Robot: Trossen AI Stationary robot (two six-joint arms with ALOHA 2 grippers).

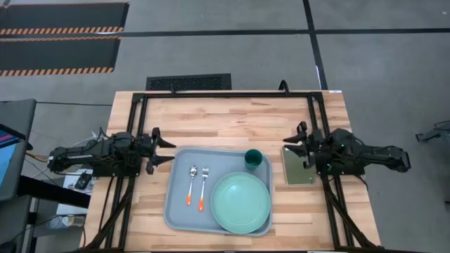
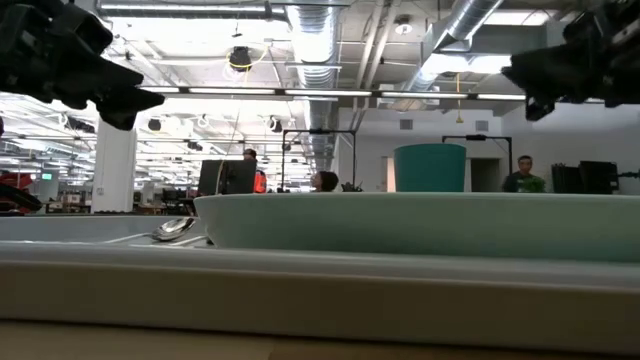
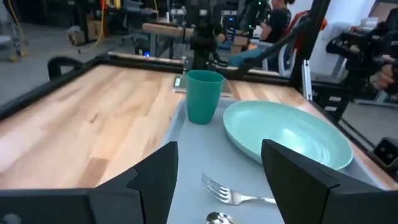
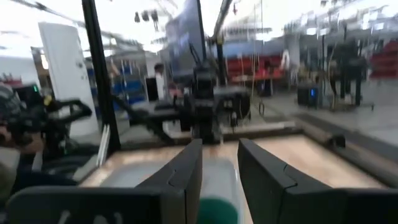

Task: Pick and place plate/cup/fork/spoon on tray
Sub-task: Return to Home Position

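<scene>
Tray [image 1: 179, 211] already carries all four pieces: plate [image 1: 241, 202] at its near right, cup [image 1: 253, 159] upright at the far right corner, spoon [image 1: 191, 185] and fork [image 1: 203, 188] side by side on its left half. Nothing appears left to place. Left gripper [image 1: 166, 150] hovers just left of the tray, fingers spread and empty; right gripper [image 1: 299, 148] hovers to the right over a small pad [image 1: 295, 171], open and empty.

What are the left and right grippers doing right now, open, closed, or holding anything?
Left gripper: open, holding nothing, beside the tray.
Right gripper: open, holding nothing, over the small grey-green pad.
</scene>
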